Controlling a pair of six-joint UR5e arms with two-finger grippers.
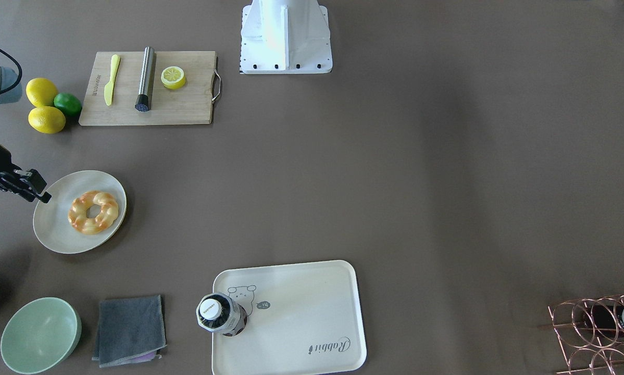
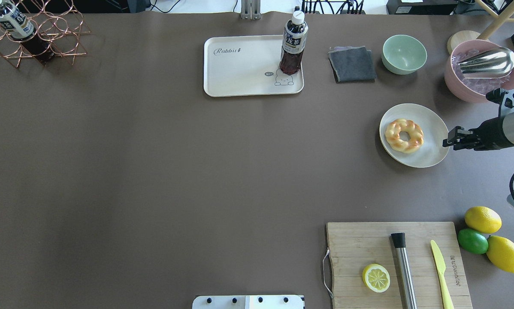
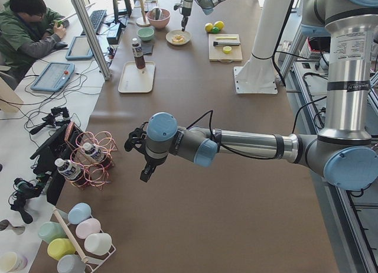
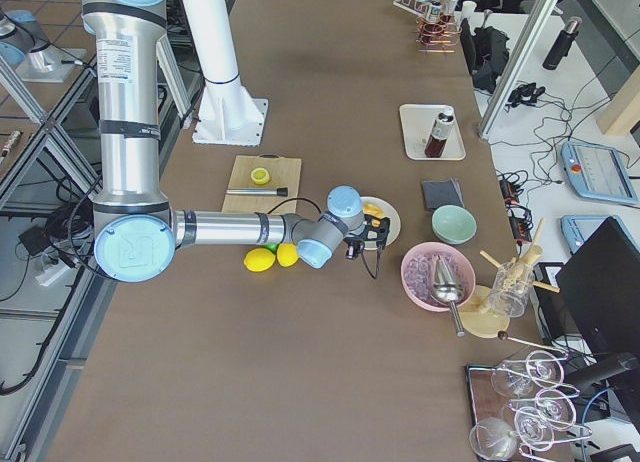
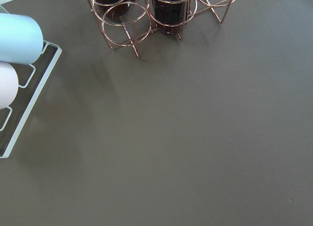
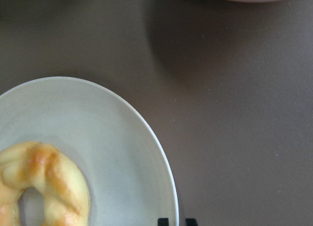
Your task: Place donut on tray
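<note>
My right gripper point(image 2: 448, 142) hovers at the round off-white plate's point(image 2: 433, 128) rim, fingertips partly open and closing, empty. The braided golden-yellow ring donut point(image 2: 404, 135) lies on that plate. I judge it light, soft, maybe glaze-slick, so I'd pinch one side of the ring gently. Left gripper point(image 3: 144, 174): empty, held above the table; can't tell whether it's open or closed.

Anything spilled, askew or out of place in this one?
Nothing spilled or damaged. Only oddity: a drink bottle stands upright on the tray, beside the bear drawing. The donut lies intact on the round plate.
</note>
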